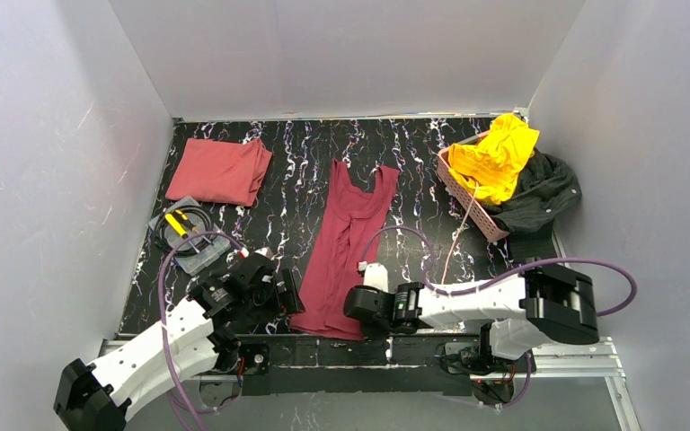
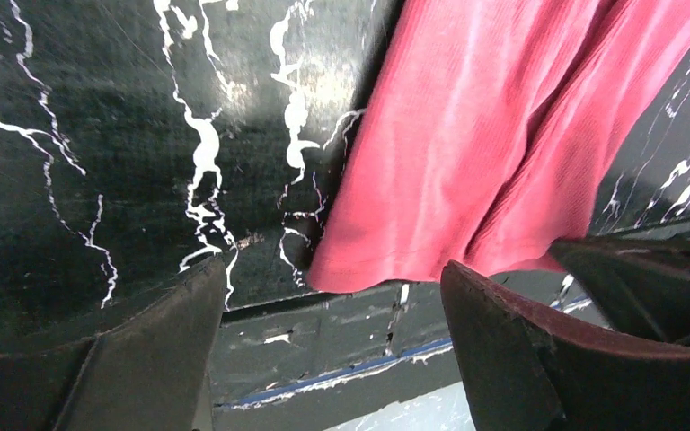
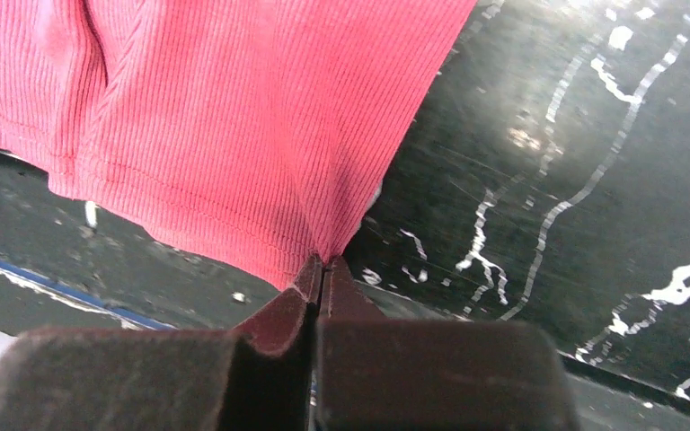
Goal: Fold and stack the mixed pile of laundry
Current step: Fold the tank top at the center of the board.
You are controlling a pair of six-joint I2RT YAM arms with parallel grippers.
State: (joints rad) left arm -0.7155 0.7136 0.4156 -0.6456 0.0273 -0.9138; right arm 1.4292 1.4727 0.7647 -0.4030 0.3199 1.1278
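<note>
A dark maroon tank top [image 1: 346, 242] lies spread lengthwise on the black marbled table, hem toward the arms. My right gripper [image 1: 359, 310] is shut on the hem's right corner, and the ribbed cloth [image 3: 216, 117] puckers into its closed tips [image 3: 323, 262]. My left gripper [image 1: 283, 292] is open at the hem's left corner; that corner [image 2: 359, 260] lies between its fingers [image 2: 332, 269], apart from both. A folded salmon-red garment [image 1: 218, 171] rests at the back left. A bright yellow garment [image 1: 496, 157] is heaped in the basket, with a charcoal-black one [image 1: 539, 193] beside it.
A pink lattice basket [image 1: 463, 193] stands at the back right, with a thin cream cord [image 1: 456, 238] trailing from it toward the front. A clear tray [image 1: 189, 235] with yellow-handled tools and a black cable sits at the left. Grey walls enclose three sides.
</note>
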